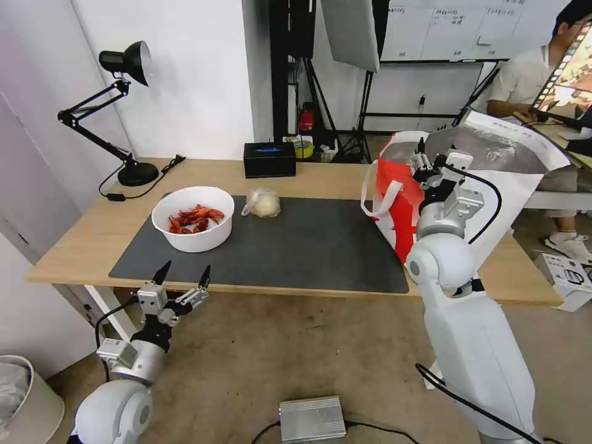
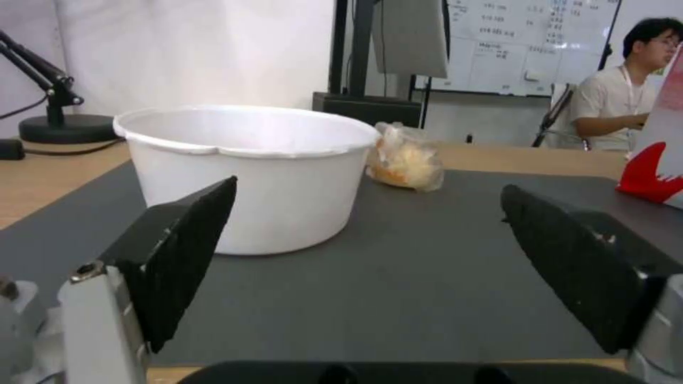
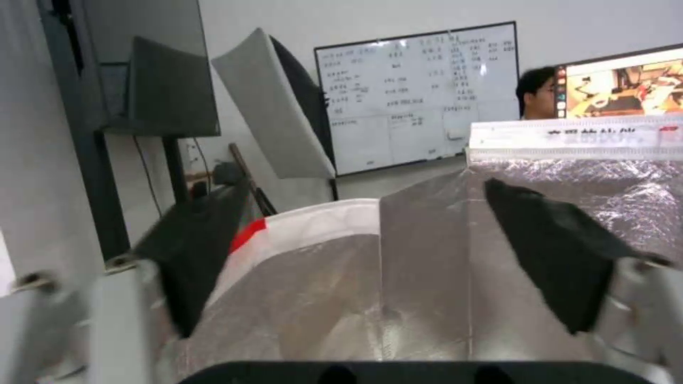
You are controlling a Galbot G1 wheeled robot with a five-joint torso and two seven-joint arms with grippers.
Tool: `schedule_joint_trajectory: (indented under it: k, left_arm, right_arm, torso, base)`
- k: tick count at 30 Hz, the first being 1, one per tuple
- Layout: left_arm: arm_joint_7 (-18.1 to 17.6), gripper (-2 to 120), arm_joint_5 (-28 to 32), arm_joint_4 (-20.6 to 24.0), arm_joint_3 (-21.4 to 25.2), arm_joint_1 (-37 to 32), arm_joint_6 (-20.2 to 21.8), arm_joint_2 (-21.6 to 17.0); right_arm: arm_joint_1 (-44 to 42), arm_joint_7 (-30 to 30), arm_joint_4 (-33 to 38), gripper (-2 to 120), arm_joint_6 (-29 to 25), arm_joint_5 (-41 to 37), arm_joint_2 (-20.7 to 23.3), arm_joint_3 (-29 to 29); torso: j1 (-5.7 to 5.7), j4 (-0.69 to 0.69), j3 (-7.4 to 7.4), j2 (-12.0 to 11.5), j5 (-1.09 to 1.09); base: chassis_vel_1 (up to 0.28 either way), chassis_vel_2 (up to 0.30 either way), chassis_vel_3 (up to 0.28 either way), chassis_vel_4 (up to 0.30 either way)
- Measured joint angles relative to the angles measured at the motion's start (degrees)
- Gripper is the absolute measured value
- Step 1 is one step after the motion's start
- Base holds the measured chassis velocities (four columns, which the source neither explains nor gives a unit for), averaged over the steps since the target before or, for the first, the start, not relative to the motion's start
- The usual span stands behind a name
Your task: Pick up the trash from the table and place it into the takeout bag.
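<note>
From the head view, you are looking at the left gripper (image 1: 184, 275) hanging just off the near edge of the bench (image 1: 80, 237), its fingers standing well apart and pointing at the white bowl of red crayfish shells (image 1: 193, 218), which is sitting straight ahead of them on the dark grey mat (image 1: 308, 246); the clear baggie with a beige lump (image 1: 263, 203) is lying farther back and toward the robot's right, so the left arm is clearly the nearer one for both. The right gripper (image 1: 425, 161) is hovering over the mouth of the takeout bag (image 1: 394, 197) at the bench's right end. In the left wrist view, the bowl (image 2: 249, 170) is sitting nearer one open finger (image 2: 187, 250) than the other, off the centre line, with the baggie (image 2: 405, 162) just beside its far side. In the right wrist view, the right fingers (image 3: 196, 256) are spread apart, holding nothing, with the bag's silver foil lining (image 3: 427, 266) below them.
</note>
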State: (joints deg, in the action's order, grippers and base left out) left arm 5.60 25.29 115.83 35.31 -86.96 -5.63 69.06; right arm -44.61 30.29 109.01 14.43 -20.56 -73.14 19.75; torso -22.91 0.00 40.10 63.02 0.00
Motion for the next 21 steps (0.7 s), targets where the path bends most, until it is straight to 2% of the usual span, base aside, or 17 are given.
schedule_joint_trajectory:
  k: [4, 16, 21]
  left_arm:
    - [0.0, 100, 0.0, 0.0, 0.0, 0.0, 0.0, 0.0]
    - [-0.1, 100, 0.1, 0.5, 0.7, -0.3, 0.0, -0.1]
    - [-0.1, 100, 0.1, 0.7, 0.9, -0.4, 0.0, -0.1]
  right_arm:
    - [-0.1, -0.1, 0.2, 99, 0.1, 0.0, 0.1, 0.0]
    - [0.1, -0.3, 0.8, 100, 0.3, 0.0, -0.1, -0.1]
    - [0.1, -5.4, 1.4, 100, -2.2, -0.6, 0.2, -0.2]
  torso:
    - [0.00, 0.00, 0.00, 0.0, 0.00]
    - [0.00, 0.00, 0.00, 0.0, 0.00]
    - [0.00, 0.00, 0.00, 0.0, 0.00]
  base:
    - [0.000, 0.000, 0.000, 0.000]
    - [0.000, 0.000, 0.000, 0.000]
    - [0.000, 0.000, 0.000, 0.000]
